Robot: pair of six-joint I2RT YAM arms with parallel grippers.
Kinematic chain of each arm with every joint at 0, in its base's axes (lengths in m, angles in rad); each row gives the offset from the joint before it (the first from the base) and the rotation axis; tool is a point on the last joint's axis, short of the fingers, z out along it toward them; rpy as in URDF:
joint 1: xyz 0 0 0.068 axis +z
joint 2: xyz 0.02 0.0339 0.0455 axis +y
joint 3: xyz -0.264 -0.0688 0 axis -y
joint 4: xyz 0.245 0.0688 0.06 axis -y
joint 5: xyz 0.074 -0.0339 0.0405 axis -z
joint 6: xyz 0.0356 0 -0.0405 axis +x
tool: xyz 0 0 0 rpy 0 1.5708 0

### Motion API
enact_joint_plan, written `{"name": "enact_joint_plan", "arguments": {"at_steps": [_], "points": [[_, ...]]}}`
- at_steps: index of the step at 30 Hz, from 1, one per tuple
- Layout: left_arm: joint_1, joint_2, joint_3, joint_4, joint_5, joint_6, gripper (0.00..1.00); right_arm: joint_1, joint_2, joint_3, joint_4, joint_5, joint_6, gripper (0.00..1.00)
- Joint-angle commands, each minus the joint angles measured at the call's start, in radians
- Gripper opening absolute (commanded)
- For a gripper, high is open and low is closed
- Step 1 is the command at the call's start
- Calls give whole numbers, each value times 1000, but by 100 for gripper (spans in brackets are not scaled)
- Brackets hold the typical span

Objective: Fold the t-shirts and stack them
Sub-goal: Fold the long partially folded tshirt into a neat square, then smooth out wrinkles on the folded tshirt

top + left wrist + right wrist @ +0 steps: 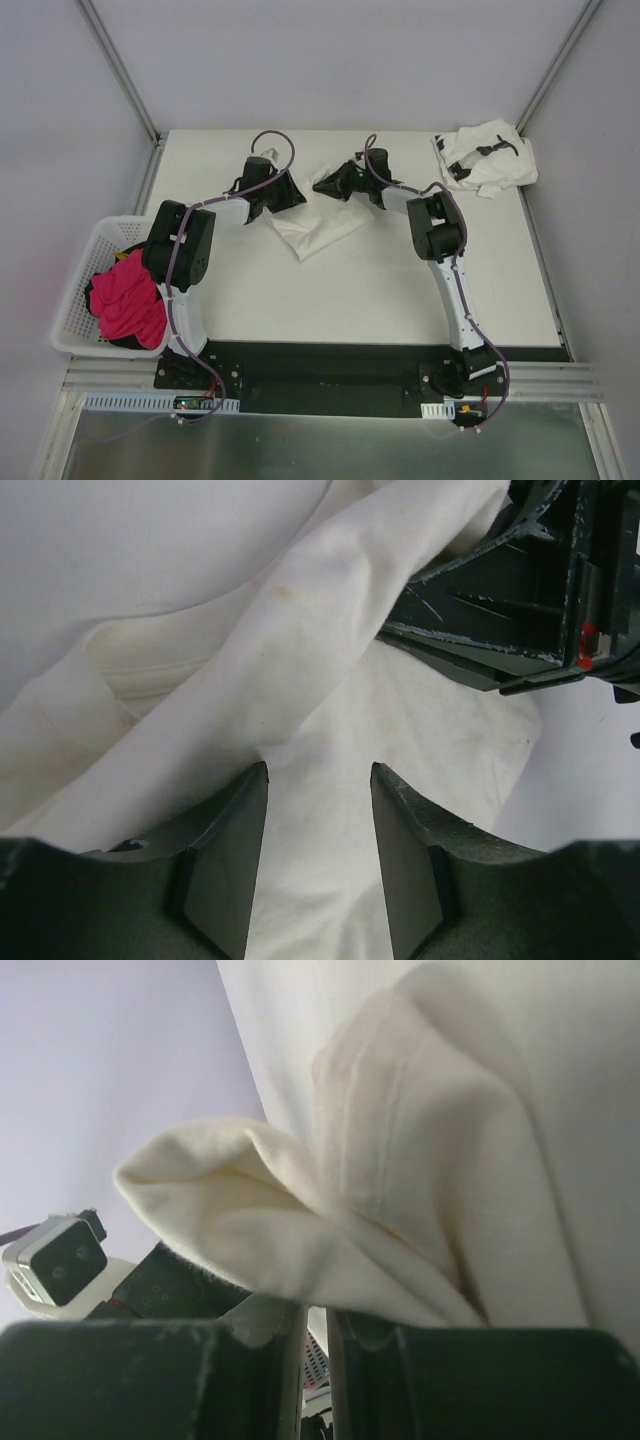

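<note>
The cream-white t-shirt (318,228) lies bunched at the table's middle back, between my two grippers. My left gripper (296,194) is at its left edge. In the left wrist view this gripper (318,770) stands open, with the cream cloth (300,650) lying under and between the jaws, not pinched. My right gripper (323,185) is shut on a raised fold of the cream t-shirt (300,1230). In the right wrist view the gripper (315,1312) has the fold draped over its tips. The white t-shirt with black marks (487,157) lies crumpled at the back right corner.
A white plastic basket (78,300) holding pink cloth (128,300) stands off the table's left edge beside the left arm. Metal frame posts rise at both back corners. The table's front half (340,300) is bare white surface.
</note>
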Motion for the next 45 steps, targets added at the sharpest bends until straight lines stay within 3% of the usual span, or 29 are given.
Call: {"name": "enact_joint_plan", "arguments": {"at_steps": [1,7,18,25,33,45], "points": [[-1,-8,-9,55,21,-7,45,-10,59,129,-19,38,26,14],[1,-22,-47,66,18,-13,44,-37,68,178,-74,78,19,14],[1,-62,-121,97,-2,-18,44,-96,-28,120,-183,180,-92,14],[1,-94,-132,94,-16,-1,44,-111,-65,146,-228,153,-124,15],[1,-123,-94,92,-8,4,44,-57,-226,23,-183,93,-164,18],[50,-48,9,91,9,17,45,48,-41,126,-102,24,-48,20]]}}
